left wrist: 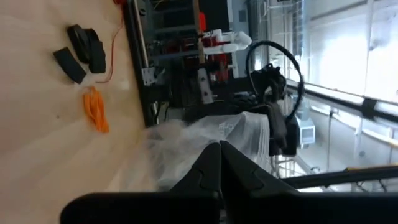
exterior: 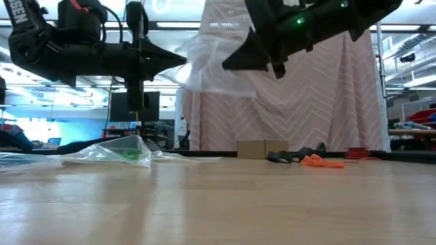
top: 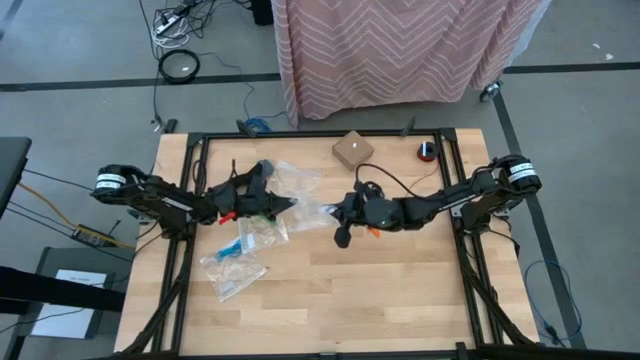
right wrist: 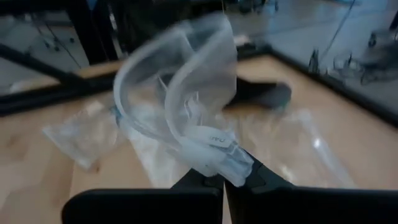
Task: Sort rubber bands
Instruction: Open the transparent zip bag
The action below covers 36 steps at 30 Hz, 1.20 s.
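Observation:
A clear plastic zip bag hangs in the air between my two grippers, lifted off the table. My left gripper is shut on its left side, my right gripper on its right side. Orange rubber bands lie loose on the wood beside black ones; the left wrist view shows the same orange bands and black ones. A green band sits inside another bag lying flat on the table. My left gripper pinches the clear bag's crumpled film between its two fingers, coming level from the table's left. The bag is clear of the table and bunches up beyond the fingers. My right gripper pinches the bag's thick zip edge between its two fingers, reaching from the table's right. The edge curls away from the fingers in a loop, clear of the table.
More clear bags lie on the table's left half and toward the far side. A small cardboard box and a red and black object sit near the far edge. A patterned cloth hangs beyond the table.

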Each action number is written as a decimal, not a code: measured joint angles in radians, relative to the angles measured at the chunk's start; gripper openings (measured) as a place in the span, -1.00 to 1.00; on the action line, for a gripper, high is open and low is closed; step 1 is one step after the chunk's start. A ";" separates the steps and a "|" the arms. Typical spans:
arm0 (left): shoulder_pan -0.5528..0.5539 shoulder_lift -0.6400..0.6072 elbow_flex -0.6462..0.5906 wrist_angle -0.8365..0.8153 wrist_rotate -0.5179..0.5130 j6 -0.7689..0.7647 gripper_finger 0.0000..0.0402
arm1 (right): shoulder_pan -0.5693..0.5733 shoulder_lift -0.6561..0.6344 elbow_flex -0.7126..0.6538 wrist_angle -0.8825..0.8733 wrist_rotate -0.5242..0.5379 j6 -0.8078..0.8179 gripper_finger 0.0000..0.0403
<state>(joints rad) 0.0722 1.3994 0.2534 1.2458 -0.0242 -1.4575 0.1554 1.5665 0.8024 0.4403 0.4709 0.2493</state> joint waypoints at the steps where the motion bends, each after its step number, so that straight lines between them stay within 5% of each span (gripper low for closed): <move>1: -0.005 0.000 -0.003 0.002 0.003 0.011 -0.97 | 0.002 0.000 0.000 -0.031 0.000 0.018 -1.00; 15: -0.054 -0.001 -0.136 0.069 -0.125 -0.039 -0.97 | 0.015 0.000 0.000 -0.062 -0.004 -0.003 -1.00; 19: -0.069 -0.001 -0.120 0.081 -0.124 -0.038 -0.97 | 0.016 0.000 0.000 -0.061 -0.080 -0.022 -0.97; 30: -0.081 0.000 -0.117 0.067 -0.136 -0.038 -0.97 | 0.047 0.000 0.000 0.000 -0.046 -0.139 -0.34; 36: -0.081 0.000 -0.117 0.068 -0.135 -0.038 -0.97 | 0.050 0.000 0.000 0.002 -0.045 -0.156 -0.25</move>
<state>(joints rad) -0.0090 1.3991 0.1364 1.3140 -0.1596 -1.4960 0.2051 1.5665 0.8024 0.4428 0.4257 0.0934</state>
